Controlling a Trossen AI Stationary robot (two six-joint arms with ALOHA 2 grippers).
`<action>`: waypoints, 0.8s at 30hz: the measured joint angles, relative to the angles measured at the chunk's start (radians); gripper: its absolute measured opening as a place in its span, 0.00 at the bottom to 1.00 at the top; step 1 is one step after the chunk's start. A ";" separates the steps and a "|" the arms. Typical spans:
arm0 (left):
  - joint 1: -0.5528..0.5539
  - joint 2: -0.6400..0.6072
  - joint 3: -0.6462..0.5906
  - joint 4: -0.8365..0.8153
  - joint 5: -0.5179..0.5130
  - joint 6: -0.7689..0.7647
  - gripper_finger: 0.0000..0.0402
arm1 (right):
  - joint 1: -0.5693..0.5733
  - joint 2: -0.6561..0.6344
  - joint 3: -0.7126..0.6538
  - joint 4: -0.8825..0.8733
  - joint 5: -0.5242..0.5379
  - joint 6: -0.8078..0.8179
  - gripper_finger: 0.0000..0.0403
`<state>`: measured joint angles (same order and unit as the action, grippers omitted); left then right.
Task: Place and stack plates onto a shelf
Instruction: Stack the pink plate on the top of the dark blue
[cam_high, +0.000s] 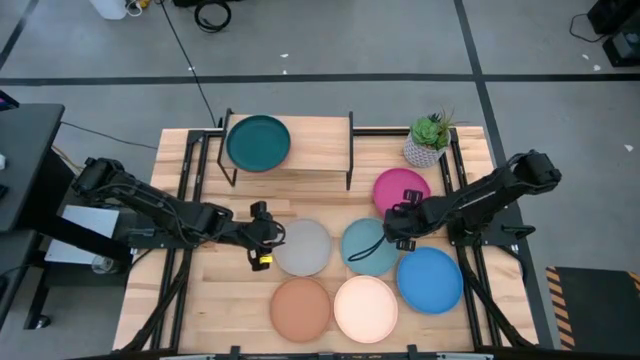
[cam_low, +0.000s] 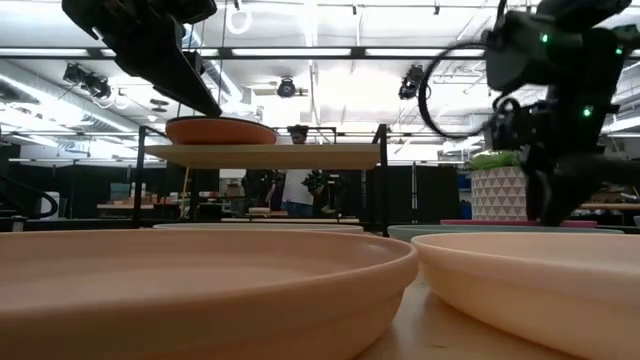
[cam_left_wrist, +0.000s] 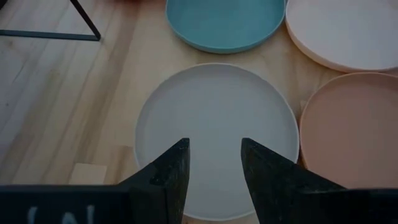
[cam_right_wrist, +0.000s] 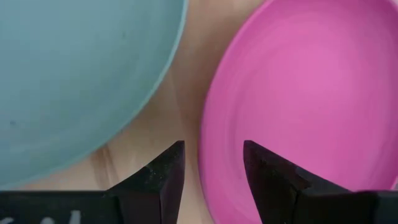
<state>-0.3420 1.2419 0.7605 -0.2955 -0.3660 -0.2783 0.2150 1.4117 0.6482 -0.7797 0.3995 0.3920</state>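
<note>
High view: the shelf (cam_high: 290, 160) at the table's far edge carries a dark teal plate (cam_high: 258, 142) on its left half. Left gripper (cam_high: 268, 237), fingers parted and empty, hovers at the left rim of the grey plate (cam_high: 304, 247). Right gripper (cam_high: 397, 226), likewise parted, sits between the pale blue plate (cam_high: 366, 250) and the magenta plate (cam_high: 402, 187).

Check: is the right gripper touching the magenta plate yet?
Cannot tell. In the right wrist view the open right gripper straddles the magenta plate rim, but contact isn't plainly visible.
</note>
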 joint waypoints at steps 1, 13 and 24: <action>0.000 0.000 0.000 0.000 0.000 0.000 0.38 | 0.000 0.017 0.001 0.000 0.000 0.000 0.42; 0.000 0.000 0.000 -0.001 0.000 0.000 0.38 | -0.018 0.097 0.017 -0.007 -0.004 -0.002 0.31; 0.000 0.001 0.011 -0.018 0.019 0.000 0.38 | -0.025 0.083 0.069 -0.108 -0.004 -0.008 0.04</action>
<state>-0.3418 1.2427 0.7715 -0.3134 -0.3472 -0.2780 0.1901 1.4944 0.7171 -0.8880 0.3958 0.3836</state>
